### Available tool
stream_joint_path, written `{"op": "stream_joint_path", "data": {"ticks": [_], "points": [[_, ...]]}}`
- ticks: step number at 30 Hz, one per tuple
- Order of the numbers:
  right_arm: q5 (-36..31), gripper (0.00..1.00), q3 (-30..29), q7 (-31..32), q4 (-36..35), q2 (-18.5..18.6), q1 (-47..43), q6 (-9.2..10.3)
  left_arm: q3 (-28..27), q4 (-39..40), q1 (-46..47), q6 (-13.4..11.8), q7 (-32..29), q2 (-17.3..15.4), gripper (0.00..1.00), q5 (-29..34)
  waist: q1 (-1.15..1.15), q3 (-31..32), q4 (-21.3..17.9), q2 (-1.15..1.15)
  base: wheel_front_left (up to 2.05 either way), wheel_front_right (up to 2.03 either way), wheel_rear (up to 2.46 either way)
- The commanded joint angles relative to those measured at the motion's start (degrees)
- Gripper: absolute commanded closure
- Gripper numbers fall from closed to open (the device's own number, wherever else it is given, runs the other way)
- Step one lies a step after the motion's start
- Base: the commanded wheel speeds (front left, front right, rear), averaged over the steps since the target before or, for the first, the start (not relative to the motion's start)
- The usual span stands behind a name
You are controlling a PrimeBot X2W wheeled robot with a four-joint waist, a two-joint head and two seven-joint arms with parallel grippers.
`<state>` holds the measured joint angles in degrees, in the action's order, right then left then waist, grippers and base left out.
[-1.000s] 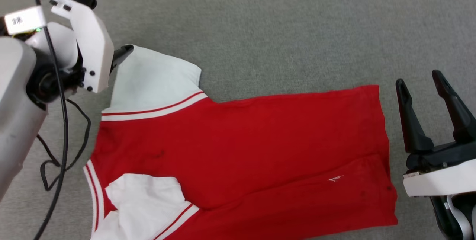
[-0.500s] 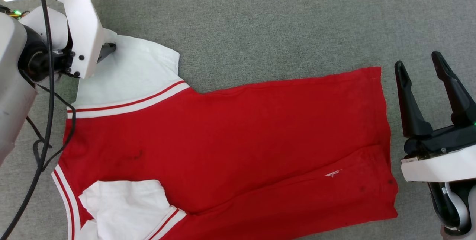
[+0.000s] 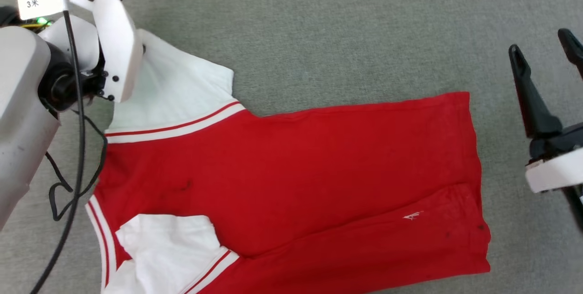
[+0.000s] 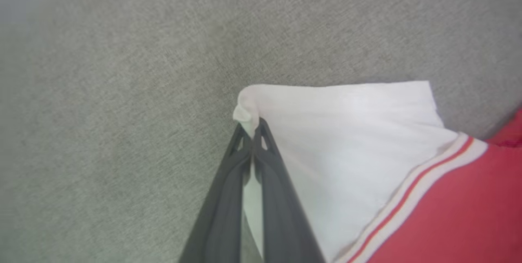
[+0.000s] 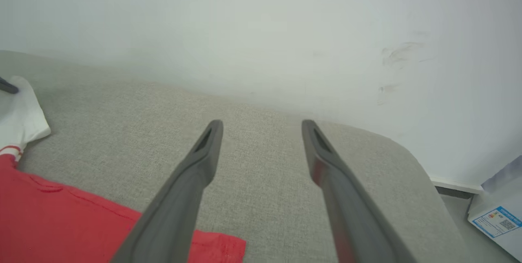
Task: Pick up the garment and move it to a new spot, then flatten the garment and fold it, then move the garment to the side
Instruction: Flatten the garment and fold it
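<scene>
The garment (image 3: 296,171), red with white sleeves and striped trim, lies spread on a grey fabric surface (image 3: 346,34). In the left wrist view my left gripper (image 4: 253,126) is shut on the outer corner of the upper white sleeve (image 4: 346,132), and a small bunch of cloth pokes out past the tips. The head view hides those fingertips behind the white wrist mount (image 3: 114,43). My right gripper (image 3: 539,42) stands open to the right of the garment's hem, holding nothing. Its two fingers point over bare surface in the right wrist view (image 5: 262,124), with the red hem (image 5: 61,222) at the lower left.
A black cable (image 3: 77,148) hangs from the left arm beside the garment's collar end. A white wall (image 5: 261,30) rises behind the surface, whose rounded edge (image 5: 408,153) drops off at the right. A box (image 5: 497,218) stands on the floor there.
My left gripper has shut on the white sleeve's corner. The right gripper has shifted toward the right edge and up in the head view. The head camera has also moved a little.
</scene>
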<state>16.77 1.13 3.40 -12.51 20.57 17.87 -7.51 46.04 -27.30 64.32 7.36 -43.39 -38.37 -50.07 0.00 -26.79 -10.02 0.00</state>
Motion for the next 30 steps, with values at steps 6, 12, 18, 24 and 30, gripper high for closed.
{"op": "stream_joint_path", "data": {"ticks": [6,12,18,24,30], "points": [[6.28,0.0,3.24,16.79,2.05,9.9,3.82,0.05,1.03,4.16,-1.12,0.05,2.87,-0.82,1.0,-0.06,0.0,2.38,3.03,0.0,0.0,0.0,0.0],[15.04,0.0,8.36,34.78,4.84,18.59,7.95,0.06,1.74,8.23,-2.4,0.06,4.78,-1.16,1.0,-0.07,0.0,3.15,4.98,0.0,0.0,0.0,0.0],[18.96,0.0,15.44,45.06,8.68,21.56,12.69,0.06,2.05,11.14,-2.29,-0.16,5.68,-0.71,1.0,0.43,0.0,2.26,6.73,0.0,0.0,0.0,0.0],[18.54,0.0,22.57,47.26,16.24,19.89,17.31,0.05,2.26,12.68,-0.73,-0.27,6.38,0.22,1.0,1.08,0.0,0.3,8.61,0.0,0.0,0.0,0.0],[18.57,0.0,29.4,45.92,24.72,18.23,17.71,0.05,2.45,12.89,-0.15,-0.22,7.15,0.39,1.0,1.5,0.0,-0.75,9.33,0.0,0.0,0.0,0.0]]}}
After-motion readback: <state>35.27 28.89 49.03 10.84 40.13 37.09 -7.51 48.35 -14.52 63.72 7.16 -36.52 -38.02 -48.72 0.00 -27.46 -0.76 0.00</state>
